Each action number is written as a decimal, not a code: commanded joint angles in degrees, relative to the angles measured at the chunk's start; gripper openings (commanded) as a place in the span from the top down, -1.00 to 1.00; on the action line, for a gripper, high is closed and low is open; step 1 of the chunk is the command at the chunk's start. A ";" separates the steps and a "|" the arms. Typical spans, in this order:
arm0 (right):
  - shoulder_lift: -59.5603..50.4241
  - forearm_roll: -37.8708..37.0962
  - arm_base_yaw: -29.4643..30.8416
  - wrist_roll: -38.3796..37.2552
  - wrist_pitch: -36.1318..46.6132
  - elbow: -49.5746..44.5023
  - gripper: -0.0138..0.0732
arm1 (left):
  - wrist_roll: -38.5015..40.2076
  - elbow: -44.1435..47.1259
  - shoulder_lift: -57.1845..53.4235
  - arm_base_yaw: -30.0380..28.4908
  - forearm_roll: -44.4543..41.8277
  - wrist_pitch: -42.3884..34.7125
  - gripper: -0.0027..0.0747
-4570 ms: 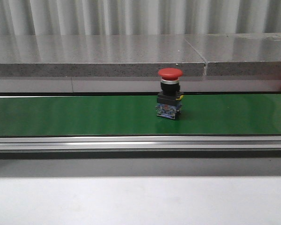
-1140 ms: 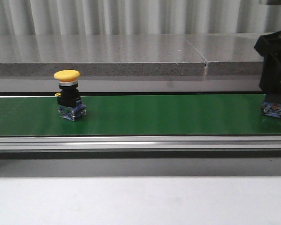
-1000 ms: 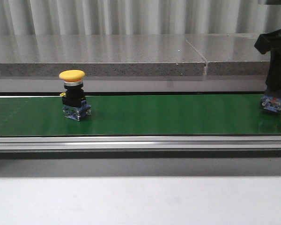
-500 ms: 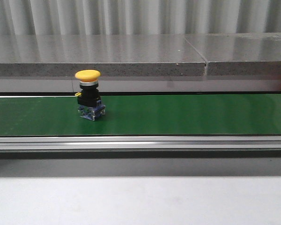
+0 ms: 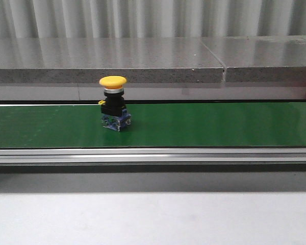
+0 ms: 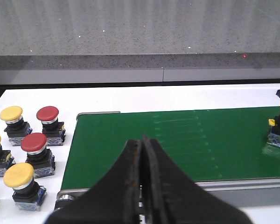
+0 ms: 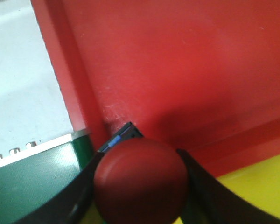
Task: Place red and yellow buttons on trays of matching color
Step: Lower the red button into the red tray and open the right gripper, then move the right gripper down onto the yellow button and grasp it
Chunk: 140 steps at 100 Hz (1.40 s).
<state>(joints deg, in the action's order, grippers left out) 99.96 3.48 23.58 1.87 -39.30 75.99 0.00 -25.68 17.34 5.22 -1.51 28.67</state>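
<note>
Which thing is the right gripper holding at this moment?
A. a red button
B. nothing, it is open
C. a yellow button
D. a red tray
A: in the right wrist view the right gripper has its fingers on both sides of the red button, above the red tray.

Buttons and trays in mid-sort

A yellow button (image 5: 113, 103) stands upright on the green belt (image 5: 204, 125), mushroom cap on a black body with a blue base. A red button (image 7: 140, 181) sits between the right end effector's fingers (image 7: 72, 203) above the red tray (image 7: 177, 70), with the yellow tray (image 7: 256, 191) just beside it.
</note>
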 commanded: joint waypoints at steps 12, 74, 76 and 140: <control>3.23 -0.82 0.39 -0.22 2.72 5.73 0.30 | 0.45 -1.52 0.42 0.52 0.12 -4.12 0.99; 8.66 -1.25 1.47 -0.22 2.87 7.93 -0.81 | 0.45 -1.52 0.42 0.52 0.12 -4.12 0.99; 8.57 -1.25 1.47 -0.22 2.99 7.93 -0.82 | 0.45 -1.52 0.42 0.52 0.12 -4.12 0.99; -14.12 0.29 -7.79 0.19 4.26 0.68 -0.80 | 0.45 -1.52 0.42 0.52 0.12 -4.12 0.99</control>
<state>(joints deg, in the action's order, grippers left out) 92.73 3.31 18.38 1.75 -37.72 77.95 0.00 -25.68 17.34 5.22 -1.51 28.67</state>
